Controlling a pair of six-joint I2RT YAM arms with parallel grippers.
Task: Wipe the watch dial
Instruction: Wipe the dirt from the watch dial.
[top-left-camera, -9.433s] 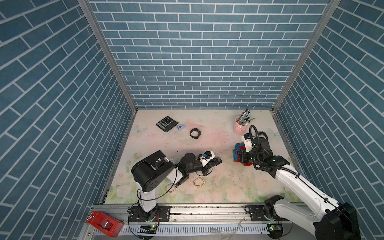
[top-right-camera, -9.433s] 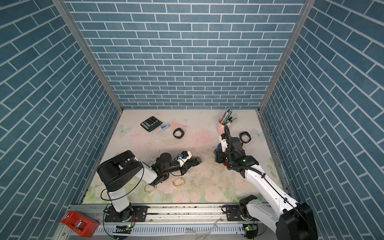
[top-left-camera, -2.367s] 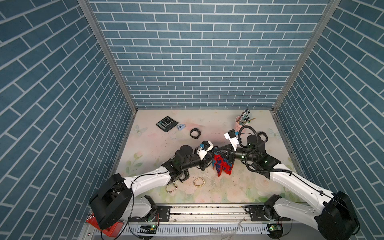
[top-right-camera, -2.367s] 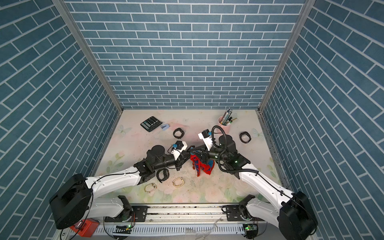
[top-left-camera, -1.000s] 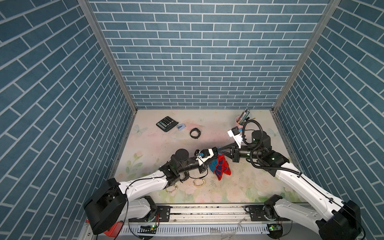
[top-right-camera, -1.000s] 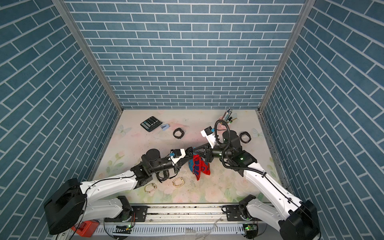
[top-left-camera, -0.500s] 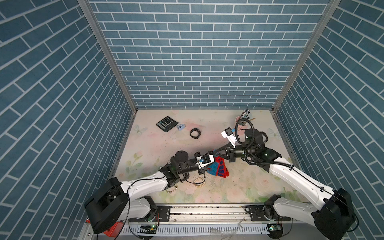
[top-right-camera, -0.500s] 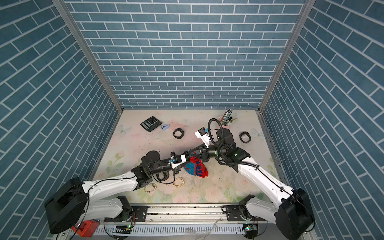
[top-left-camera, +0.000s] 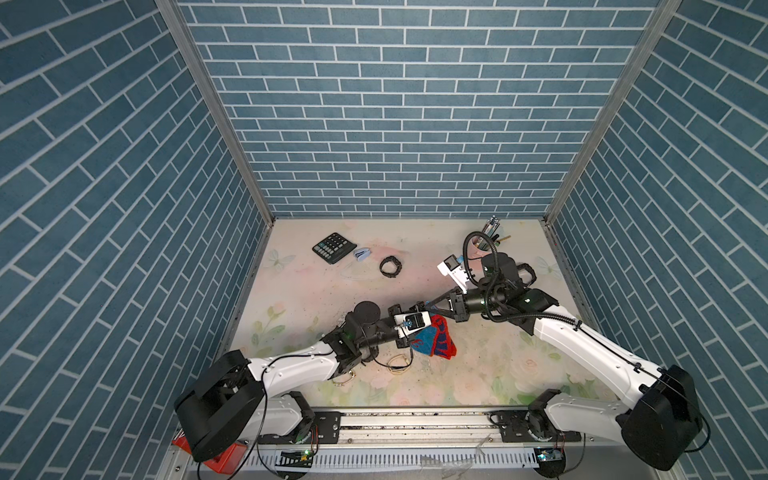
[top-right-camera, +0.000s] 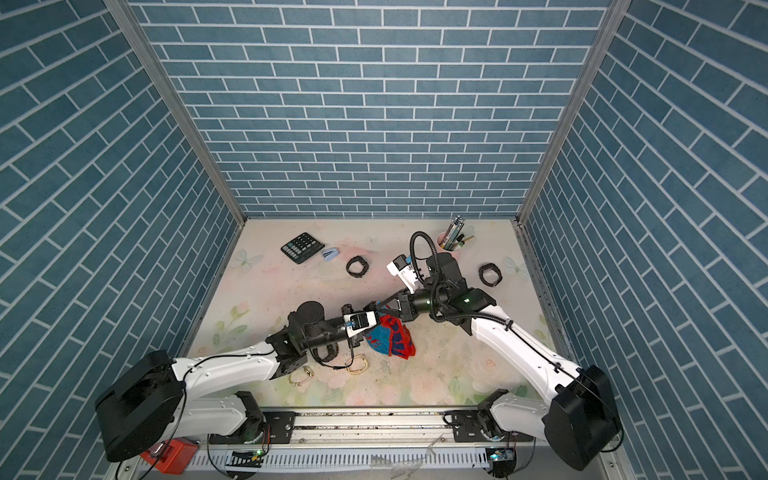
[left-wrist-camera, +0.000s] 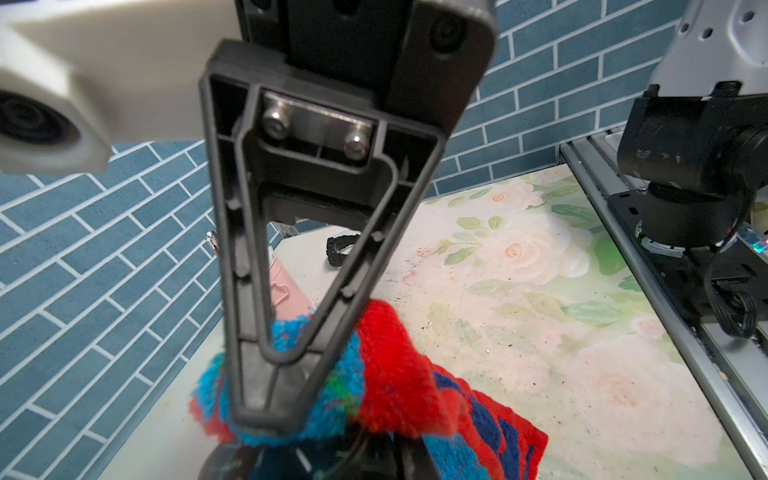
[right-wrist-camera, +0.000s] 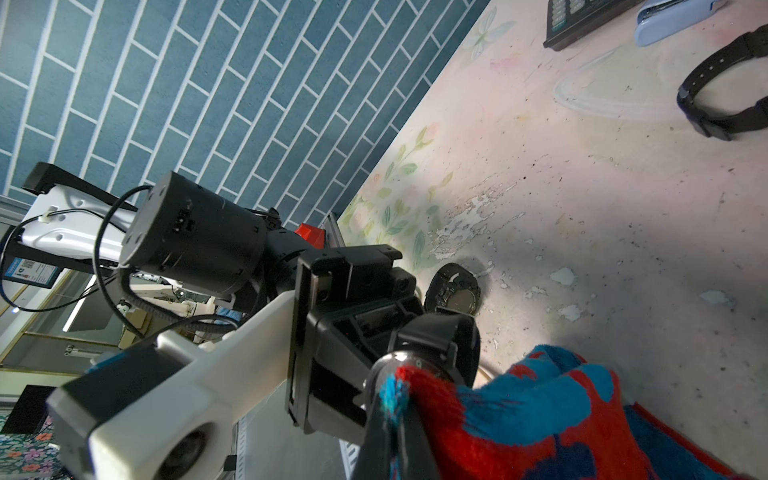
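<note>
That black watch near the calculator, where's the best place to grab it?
Probably the strap of the black watch, from straight above: one finger inside the loop, one outside. It rests on edge as an open ring, so the strap stands upright.

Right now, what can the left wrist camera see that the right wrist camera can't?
Only the left wrist view shows the pink cup and the right arm's base. Only the right wrist view shows the calculator and the blue stapler. Both show the red and blue cloth pinched in the right gripper and pressed against the watch.
</note>
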